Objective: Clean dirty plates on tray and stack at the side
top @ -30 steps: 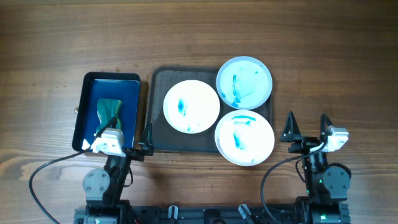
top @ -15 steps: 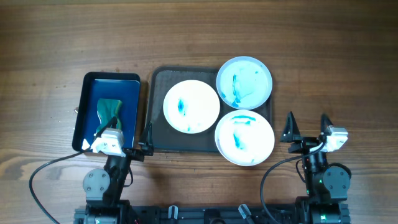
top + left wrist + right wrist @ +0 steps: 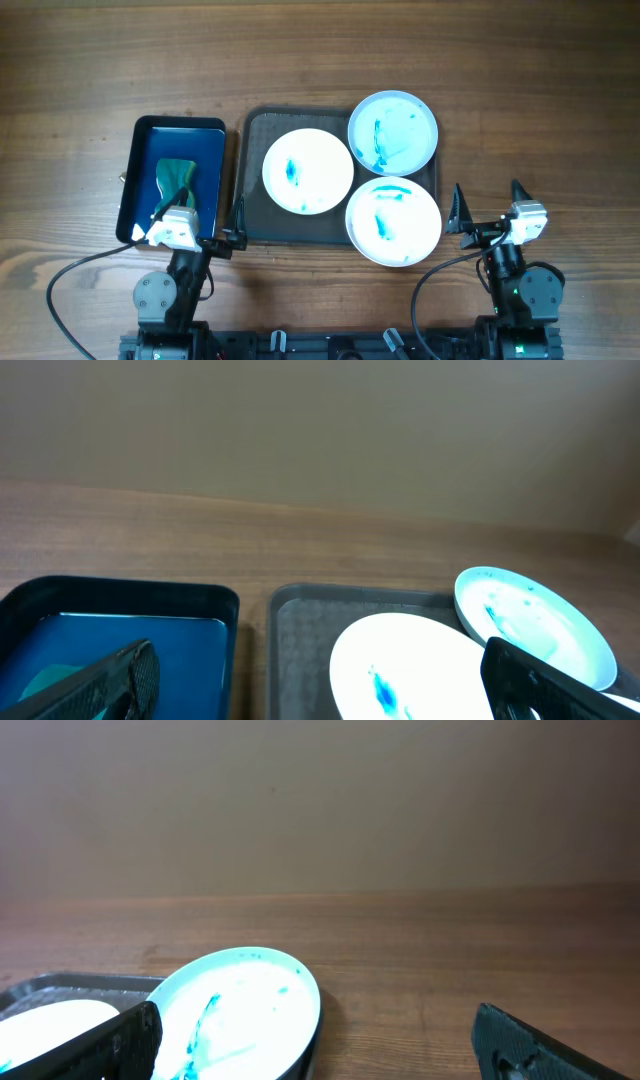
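our right hand (image 3: 488, 205), spread wide, now sits slightly nearer the front plate (image 3: 393, 221). left hand (image 3: 190, 222) is spread too; we judge cleaning not yet begun.

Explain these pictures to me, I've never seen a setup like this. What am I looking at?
These are two robot arms at a wooden table. One picture looks down from above. The other two come from a camera on each wrist, so the dark shapes in their bottom corners are fingers. A dark tray carries three white plates smeared blue. Beside it a smaller blue tray holds something green. The left end effector and right end effector are open and empty.
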Robot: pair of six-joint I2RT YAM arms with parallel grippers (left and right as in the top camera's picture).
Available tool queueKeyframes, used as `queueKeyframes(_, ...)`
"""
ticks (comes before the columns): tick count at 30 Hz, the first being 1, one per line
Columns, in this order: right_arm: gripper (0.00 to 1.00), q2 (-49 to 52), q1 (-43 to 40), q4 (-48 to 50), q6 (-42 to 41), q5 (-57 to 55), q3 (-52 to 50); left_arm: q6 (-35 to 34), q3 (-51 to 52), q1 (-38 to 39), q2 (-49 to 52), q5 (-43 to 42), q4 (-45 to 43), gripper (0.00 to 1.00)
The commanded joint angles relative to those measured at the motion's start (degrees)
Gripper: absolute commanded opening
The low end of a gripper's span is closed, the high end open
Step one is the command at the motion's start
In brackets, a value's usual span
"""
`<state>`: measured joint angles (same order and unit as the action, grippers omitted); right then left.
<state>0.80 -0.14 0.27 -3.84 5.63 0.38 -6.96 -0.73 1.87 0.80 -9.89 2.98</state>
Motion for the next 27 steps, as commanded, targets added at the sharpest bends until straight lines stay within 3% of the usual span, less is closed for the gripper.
queueKeyframes(1,1.0,0.39,0.13,0.42,2.34,1.95,-0.07,-2.8,0.39,0.24,-0.42,0.76,-1.7,1.0)
queueKeyframes(15,1.0,0.39,0.13,2.51,2.14,3.48,0.52,-5.55,-2.12,0.22,0.07,0.7,-1.7,1.0)
queueKeyframes(27,1.0,0.59,0.13,2.45,2.16,4.33,1.16,-5.53,-7.15,0.22,7.61,0.31,-1.77,1.0)
